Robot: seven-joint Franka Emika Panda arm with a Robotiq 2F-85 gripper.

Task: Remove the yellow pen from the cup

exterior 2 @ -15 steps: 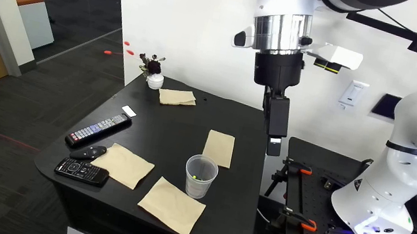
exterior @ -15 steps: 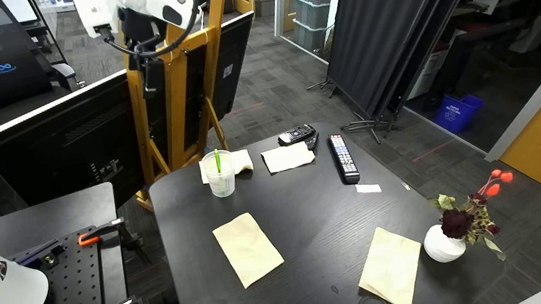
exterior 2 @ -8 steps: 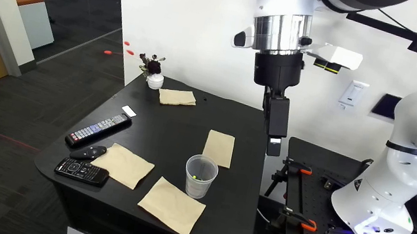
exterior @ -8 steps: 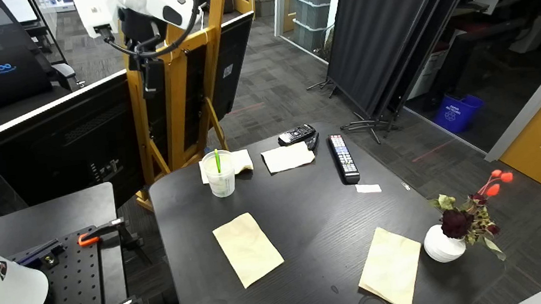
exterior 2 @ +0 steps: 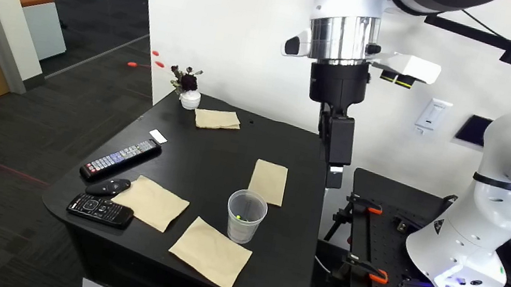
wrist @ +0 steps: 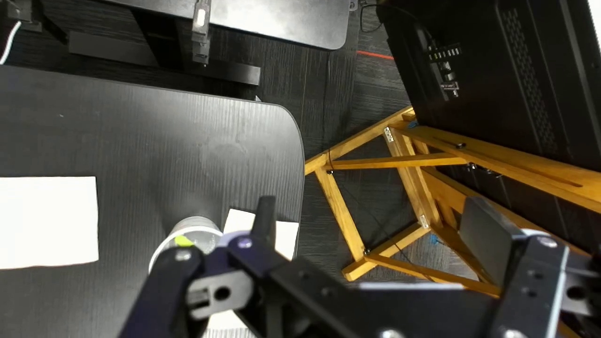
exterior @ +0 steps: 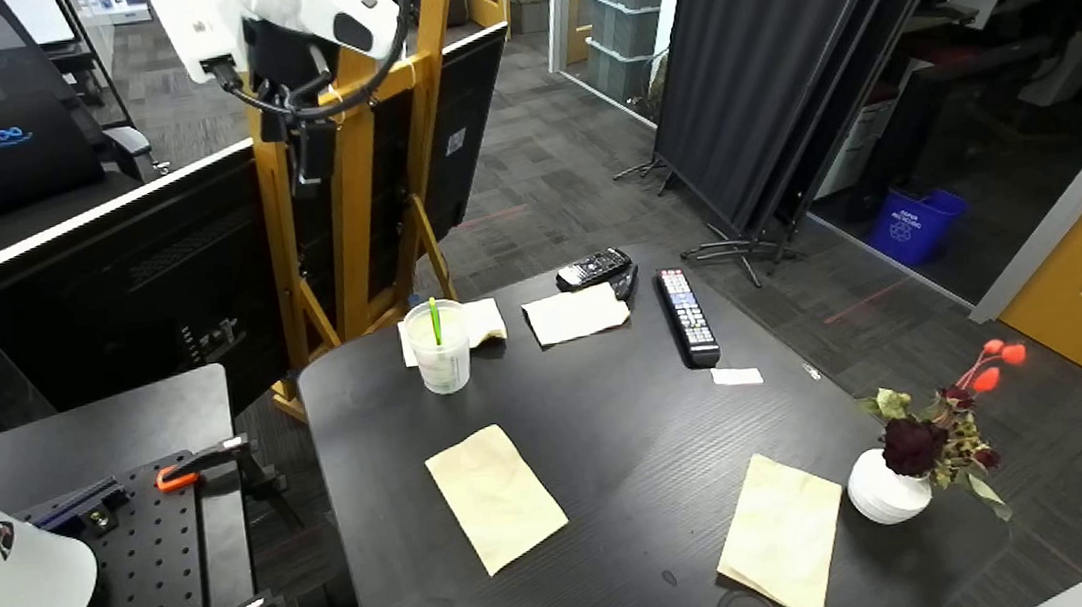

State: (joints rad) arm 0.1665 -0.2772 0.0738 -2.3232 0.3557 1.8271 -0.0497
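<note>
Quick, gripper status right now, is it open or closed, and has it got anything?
Gripper: open, holding nothing; the yellow pen is in the cup.

White wall (exterior 2: pixel 233 29); gray carpet (exterior: pixel 536 158); wooden easel (exterior: pixel 422 125) near black table (exterior: pixel 634 424); dark screen (exterior: pixel 756 50).
</note>
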